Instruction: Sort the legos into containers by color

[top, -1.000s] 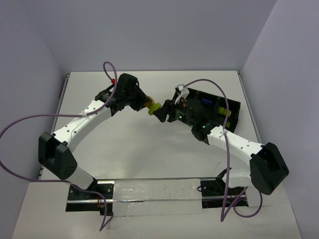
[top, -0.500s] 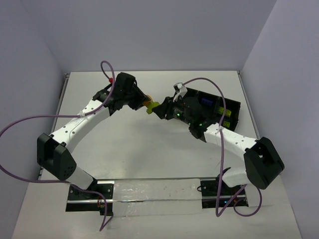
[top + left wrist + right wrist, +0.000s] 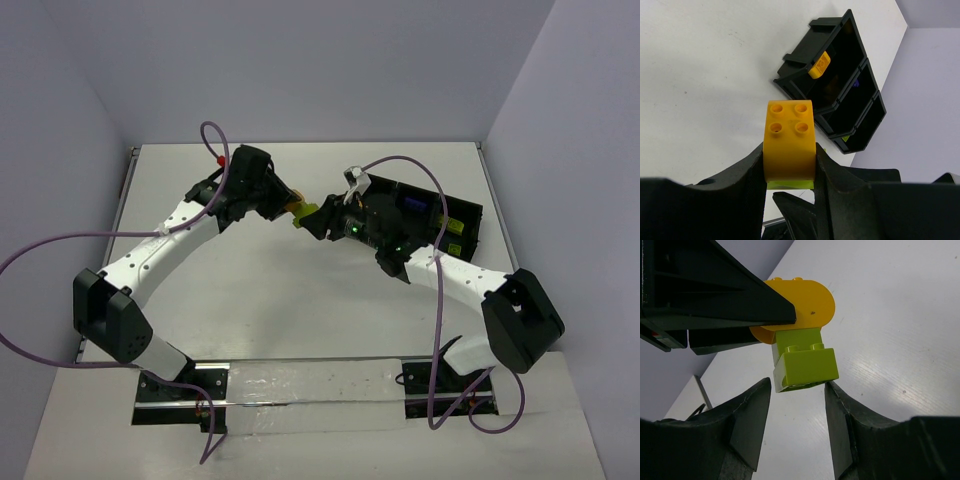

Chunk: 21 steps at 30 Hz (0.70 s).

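Observation:
My left gripper [image 3: 789, 152] is shut on an orange-yellow lego [image 3: 789, 140] held above the table, and a lime green lego [image 3: 805, 365] is stuck to its underside. In the top view the two grippers meet at mid-table, the left gripper [image 3: 290, 207] facing the right gripper [image 3: 312, 220]. The right gripper [image 3: 798, 388] is open, its fingertips [image 3: 757, 405] on either side of the green lego's near end, with a gap on the left. The black three-part tray [image 3: 795, 82] lies to the right with an orange lego [image 3: 819, 65] in its nearest compartment and a blue-purple one [image 3: 856, 84] in the middle.
The tray [image 3: 470, 215] lies at an angle at the right rear of the white table, partly under the right arm. Purple cables loop over both arms. Grey walls close in the table at the back and sides.
The right gripper has moved left up to the stacked legos in the left gripper and its jaws have narrowed. The left arm has shifted slightly and keeps its grip.

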Tool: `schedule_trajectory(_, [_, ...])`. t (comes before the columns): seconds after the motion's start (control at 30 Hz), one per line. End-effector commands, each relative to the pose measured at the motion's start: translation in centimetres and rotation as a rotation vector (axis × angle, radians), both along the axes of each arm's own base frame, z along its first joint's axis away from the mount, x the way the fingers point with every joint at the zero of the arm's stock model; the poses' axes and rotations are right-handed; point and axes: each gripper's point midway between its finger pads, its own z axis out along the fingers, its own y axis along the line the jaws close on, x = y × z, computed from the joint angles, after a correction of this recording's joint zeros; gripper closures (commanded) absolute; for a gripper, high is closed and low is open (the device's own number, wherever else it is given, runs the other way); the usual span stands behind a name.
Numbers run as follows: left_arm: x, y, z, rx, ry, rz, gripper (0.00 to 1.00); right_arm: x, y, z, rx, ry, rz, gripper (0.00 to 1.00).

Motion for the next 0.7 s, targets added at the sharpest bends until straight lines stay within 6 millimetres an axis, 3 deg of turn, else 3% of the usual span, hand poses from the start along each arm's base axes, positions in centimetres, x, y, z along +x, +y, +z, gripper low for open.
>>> schedule_trajectory(0.0, [-0.3,-1.0,3.1,-0.073,-0.066,-0.04,1.0,0.3,1.1,4.5,0.099,-0.106,0.026,0.44])
schedule_trajectory(0.37, [-0.5,-1.2,3.2,-0.079,-0.068,-0.053,1.0,0.7,0.5,5.1,0.124,-0.121,0.021,0.33])
schedule_trajectory(0.67, [-0.6,-1.1,3.2,-0.085,-0.067,-0.052,1.0,1.4,-0.2,5.0,0.129,-0.116,0.011,0.32])
